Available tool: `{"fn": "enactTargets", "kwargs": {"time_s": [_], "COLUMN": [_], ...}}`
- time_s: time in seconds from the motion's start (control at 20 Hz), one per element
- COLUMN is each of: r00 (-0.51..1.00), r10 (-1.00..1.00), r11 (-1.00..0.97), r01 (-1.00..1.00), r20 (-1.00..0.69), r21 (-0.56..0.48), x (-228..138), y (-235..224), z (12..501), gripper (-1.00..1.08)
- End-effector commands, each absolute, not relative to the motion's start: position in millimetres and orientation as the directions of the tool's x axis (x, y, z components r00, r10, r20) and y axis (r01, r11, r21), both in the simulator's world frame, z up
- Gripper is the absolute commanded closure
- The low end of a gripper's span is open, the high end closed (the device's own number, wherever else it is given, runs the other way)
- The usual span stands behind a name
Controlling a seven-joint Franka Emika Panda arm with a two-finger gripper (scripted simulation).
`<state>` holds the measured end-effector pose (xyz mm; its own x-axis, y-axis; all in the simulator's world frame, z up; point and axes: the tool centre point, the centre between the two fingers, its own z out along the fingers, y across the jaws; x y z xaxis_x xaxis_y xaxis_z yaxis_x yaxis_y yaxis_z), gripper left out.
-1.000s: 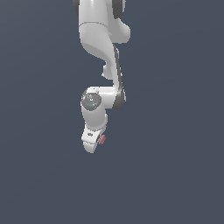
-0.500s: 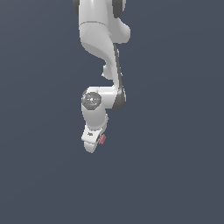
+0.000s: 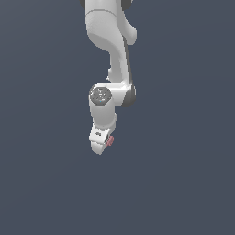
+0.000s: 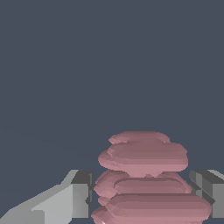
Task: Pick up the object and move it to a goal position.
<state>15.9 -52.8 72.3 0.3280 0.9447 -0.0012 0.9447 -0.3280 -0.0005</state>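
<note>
I see the pink ribbed object sitting between the two fingers of my claw, which is closed on it from both sides, and it peeks out at the claw's tip in the exterior view.

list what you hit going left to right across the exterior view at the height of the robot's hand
Bare grey background → white gripper → small pink-red object at the hand's edge toward the exterior view's right → bare grey background again.
</note>
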Motion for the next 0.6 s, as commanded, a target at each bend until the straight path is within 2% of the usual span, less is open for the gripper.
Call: {"fn": "enactTargets", "kwargs": {"time_s": [0.0, 0.55], "r00": [0.328, 0.327], "r10": [0.945, 0.945], "r11": [-0.328, -0.327], "r01": [0.945, 0.945], "r20": [-0.001, -0.004], "r21": [0.001, 0.001], "x": [10, -29], "y": [-45, 4], "z": [86, 174], "gripper": [1.08, 1.08]}}
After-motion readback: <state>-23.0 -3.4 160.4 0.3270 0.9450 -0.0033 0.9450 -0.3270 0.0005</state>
